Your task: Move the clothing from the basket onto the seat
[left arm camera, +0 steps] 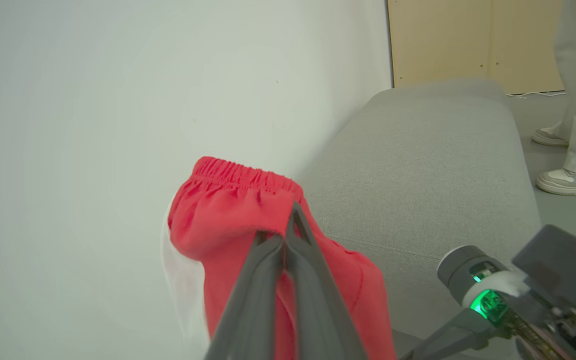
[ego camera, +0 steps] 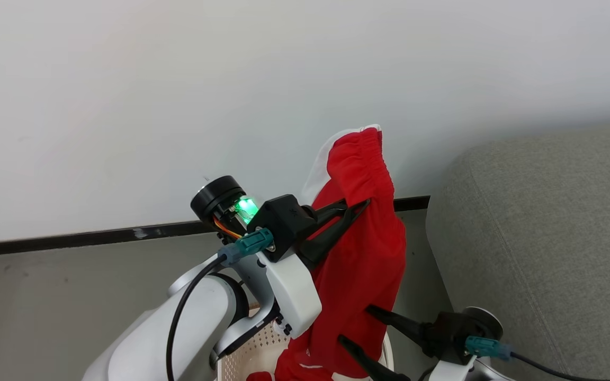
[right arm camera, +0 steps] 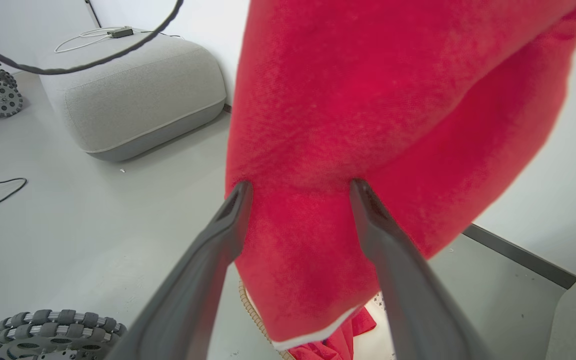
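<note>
Currently the left gripper is pinched tight on the clothing, a red garment hanging from its fingers with the elastic waistband flopped over at 12 o'clock. The hem drops at 6 o'clock toward the basket, mostly cut off by the frame edge and the arm. The right gripper stands spread wide against the hanging cloth; contact is unclear. The seat lies at 3 o'clock.
</note>
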{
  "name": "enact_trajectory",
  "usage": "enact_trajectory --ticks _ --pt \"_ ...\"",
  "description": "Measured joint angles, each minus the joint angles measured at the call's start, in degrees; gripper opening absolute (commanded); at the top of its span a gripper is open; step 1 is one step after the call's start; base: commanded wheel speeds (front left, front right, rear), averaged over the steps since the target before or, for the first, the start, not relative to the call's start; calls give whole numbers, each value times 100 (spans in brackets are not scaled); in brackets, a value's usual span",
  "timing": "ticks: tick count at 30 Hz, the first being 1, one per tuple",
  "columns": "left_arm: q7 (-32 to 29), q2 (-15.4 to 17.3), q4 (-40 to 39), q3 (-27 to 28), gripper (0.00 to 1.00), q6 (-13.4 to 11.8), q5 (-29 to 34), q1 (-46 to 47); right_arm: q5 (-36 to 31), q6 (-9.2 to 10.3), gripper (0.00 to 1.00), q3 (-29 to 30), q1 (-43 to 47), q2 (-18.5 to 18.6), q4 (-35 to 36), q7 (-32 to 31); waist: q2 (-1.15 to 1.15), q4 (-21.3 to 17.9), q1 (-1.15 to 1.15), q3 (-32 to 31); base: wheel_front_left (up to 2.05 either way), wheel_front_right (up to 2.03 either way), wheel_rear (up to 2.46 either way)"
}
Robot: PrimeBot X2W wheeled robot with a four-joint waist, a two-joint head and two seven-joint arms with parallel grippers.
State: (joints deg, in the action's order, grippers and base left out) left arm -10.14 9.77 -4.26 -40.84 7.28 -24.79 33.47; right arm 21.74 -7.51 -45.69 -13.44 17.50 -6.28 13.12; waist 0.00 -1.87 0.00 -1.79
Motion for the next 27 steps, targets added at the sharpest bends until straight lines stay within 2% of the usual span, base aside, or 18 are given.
enact_trajectory --ticks 9,21,23,25,26,27 --pt "-148 32 -143 -53 0 0 -145 -25 193 0 100 11 -198 -224 -221 8 0 104 0 -141 0 0 0" --pt "-298 67 -356 -103 0 0 -312 -136 308 0 100 -123 -691 -753 -582 67 0 191 0 -190 0 0 0" --pt "-303 74 -385 -100 0 0 -341 -136 307 0 77 -115 -745 -839 -631 96 0 197 0 -180 0 0 0" --pt "-346 81 -394 -97 0 0 -342 -137 305 0 48 -125 -829 -875 -721 101 0 198 0 -167 0 0 0" --pt "-349 88 -397 -91 0 0 -346 -138 304 0 43 -123 -849 -877 -737 101 0 198 0 -160 0 0 0" --pt "-350 92 -399 -82 0 -4 -346 -142 302 0 27 -123 -868 -877 -758 102 0 197 0 -153 0 0 0"
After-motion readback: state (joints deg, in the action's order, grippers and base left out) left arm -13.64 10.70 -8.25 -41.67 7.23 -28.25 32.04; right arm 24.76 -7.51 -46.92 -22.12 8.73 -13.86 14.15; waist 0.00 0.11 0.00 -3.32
